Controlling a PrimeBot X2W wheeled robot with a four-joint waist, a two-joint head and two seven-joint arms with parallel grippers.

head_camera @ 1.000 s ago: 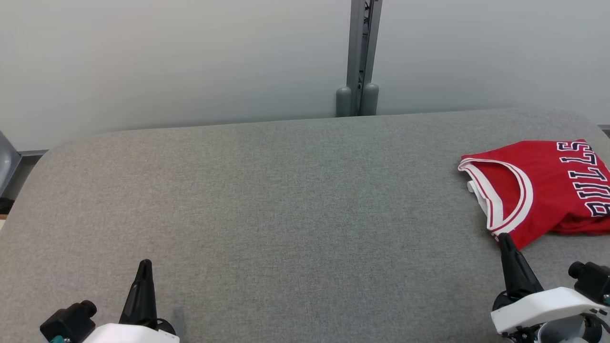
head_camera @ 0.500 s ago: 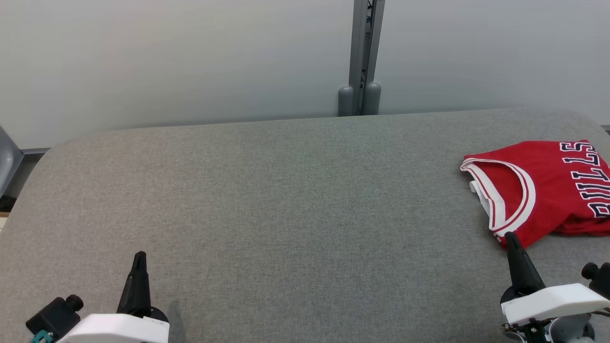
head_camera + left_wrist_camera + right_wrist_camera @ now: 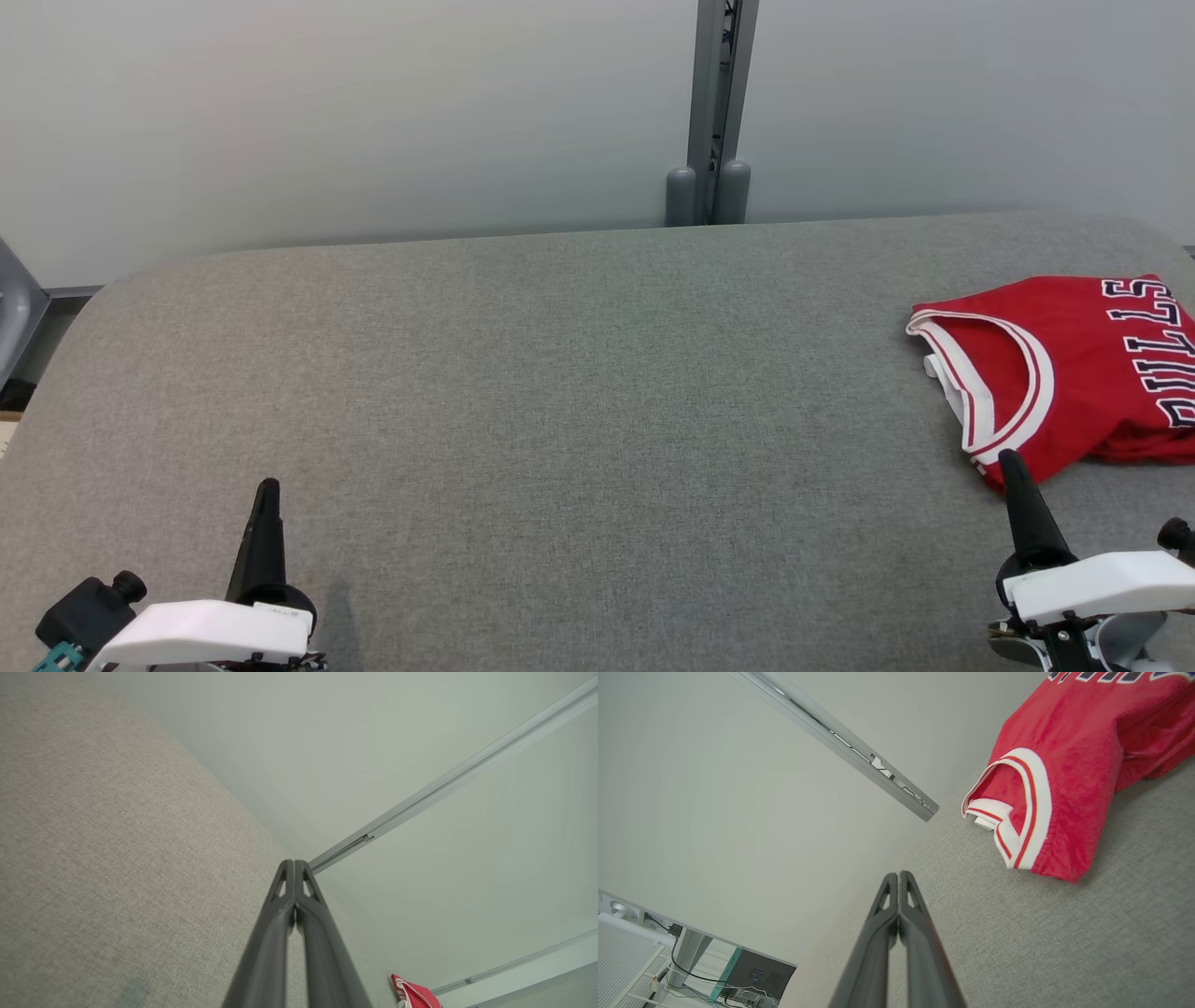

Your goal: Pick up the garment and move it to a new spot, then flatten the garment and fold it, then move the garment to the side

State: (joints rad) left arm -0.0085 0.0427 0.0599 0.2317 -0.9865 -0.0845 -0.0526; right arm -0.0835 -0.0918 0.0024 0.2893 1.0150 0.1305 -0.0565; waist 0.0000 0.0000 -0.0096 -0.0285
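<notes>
Nearest, left gripper [image 3: 267, 487] at near left, fingers pressed together, empty, right gripper [image 3: 1007, 459] at near right, likewise closed on nothing, tip just short of the folded red garment [image 3: 1092, 373] at the right edge of the grey table [image 3: 560, 392], grey post [image 3: 714, 112] against pale wall [image 3: 327, 121] beyond.

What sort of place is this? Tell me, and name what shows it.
Likely a robot test lab, not a home: a grey fabric-covered table, plain pale partition panels joined by a grey metal post, and a dark computer box with cables.
</notes>
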